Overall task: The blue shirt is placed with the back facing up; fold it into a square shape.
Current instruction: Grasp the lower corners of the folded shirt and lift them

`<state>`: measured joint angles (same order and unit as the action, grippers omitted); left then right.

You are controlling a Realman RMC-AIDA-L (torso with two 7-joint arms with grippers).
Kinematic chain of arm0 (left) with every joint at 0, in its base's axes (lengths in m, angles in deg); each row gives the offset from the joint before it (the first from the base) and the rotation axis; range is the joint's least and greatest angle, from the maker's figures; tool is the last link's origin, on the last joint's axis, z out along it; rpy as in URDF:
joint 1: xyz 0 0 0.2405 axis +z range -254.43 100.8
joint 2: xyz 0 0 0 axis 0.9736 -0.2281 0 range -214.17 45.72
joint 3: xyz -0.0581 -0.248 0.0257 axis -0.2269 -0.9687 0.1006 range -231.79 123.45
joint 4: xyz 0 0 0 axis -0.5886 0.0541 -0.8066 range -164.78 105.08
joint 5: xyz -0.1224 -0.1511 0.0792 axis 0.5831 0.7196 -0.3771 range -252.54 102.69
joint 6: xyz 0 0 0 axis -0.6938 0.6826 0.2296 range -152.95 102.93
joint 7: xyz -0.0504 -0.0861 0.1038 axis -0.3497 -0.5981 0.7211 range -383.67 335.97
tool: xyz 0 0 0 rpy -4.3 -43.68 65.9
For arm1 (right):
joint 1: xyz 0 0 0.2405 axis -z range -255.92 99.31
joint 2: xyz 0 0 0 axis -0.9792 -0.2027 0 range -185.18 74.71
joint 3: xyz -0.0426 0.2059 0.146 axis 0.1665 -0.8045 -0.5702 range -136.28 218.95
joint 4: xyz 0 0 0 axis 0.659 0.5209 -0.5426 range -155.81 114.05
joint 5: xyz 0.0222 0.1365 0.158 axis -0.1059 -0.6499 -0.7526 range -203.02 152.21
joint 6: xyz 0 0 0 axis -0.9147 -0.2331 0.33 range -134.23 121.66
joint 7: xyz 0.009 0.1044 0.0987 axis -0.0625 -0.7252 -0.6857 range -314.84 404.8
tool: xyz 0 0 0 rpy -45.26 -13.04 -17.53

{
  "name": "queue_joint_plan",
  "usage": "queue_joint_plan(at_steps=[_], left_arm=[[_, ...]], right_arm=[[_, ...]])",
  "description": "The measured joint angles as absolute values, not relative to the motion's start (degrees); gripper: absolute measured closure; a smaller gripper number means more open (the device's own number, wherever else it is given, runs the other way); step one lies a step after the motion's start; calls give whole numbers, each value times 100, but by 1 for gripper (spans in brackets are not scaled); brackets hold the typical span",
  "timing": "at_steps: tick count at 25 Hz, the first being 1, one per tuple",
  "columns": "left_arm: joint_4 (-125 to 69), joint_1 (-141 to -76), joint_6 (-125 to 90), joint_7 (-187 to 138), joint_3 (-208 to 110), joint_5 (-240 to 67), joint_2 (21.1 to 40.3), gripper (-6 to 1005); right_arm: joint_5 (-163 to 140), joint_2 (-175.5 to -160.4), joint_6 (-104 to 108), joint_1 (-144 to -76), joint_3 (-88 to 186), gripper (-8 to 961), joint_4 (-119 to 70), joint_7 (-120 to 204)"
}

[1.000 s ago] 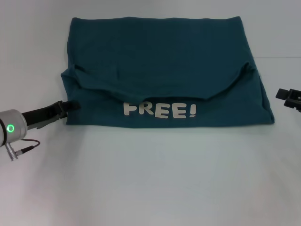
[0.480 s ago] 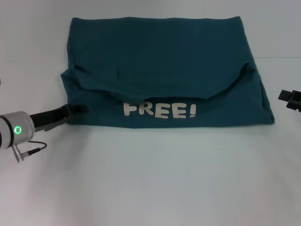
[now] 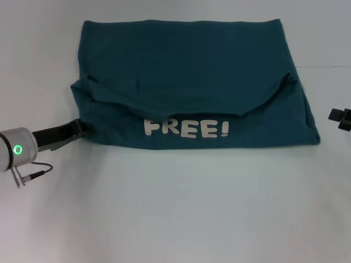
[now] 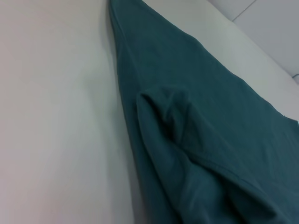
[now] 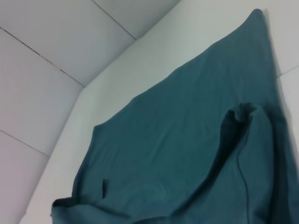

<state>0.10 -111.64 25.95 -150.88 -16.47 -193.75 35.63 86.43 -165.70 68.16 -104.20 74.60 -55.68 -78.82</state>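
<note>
With the blue shirt [image 3: 192, 76] lying half-folded on the surface [image 3: 181, 208], lettering exposed, keep the left hand [image 3: 81, 129], apparently clenched on its near-left corner, low; the right hand [image 3: 340, 118], grip indiscernible, idles right.

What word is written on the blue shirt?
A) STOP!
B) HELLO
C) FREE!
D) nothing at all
C: in the head view, white block letters spelling FREE! show on the blue shirt, just below the folded-over flap and near its front edge.
</note>
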Motion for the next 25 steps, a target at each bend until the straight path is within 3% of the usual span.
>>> queue_joint_plan(at_steps=[3, 9, 13, 16, 25], left_arm=[[74, -11164, 2691, -15088, -1647, -19424, 3549, 918], [162, -11224, 2928, -15296, -1647, -19539, 3504, 996], [217, -11263, 2988, -15504, -1647, -19572, 3490, 996], [262, -11287, 3001, -15589, -1646, -19582, 3495, 996], [318, -11348, 3032, -15663, -1647, -19592, 3531, 996]], right_arm=[[8964, -16503, 6858, -10528, 7464, 374, -5603, -8051], [9988, -16229, 6793, -11116, 7469, 376, -5658, -8823], [10383, -16171, 6693, -11398, 7472, 377, -5659, -9023], [10963, -16187, 6497, -11718, 7477, 378, -5617, -9256], [11848, -16448, 6095, -12199, 7678, 381, -5580, -9465]])
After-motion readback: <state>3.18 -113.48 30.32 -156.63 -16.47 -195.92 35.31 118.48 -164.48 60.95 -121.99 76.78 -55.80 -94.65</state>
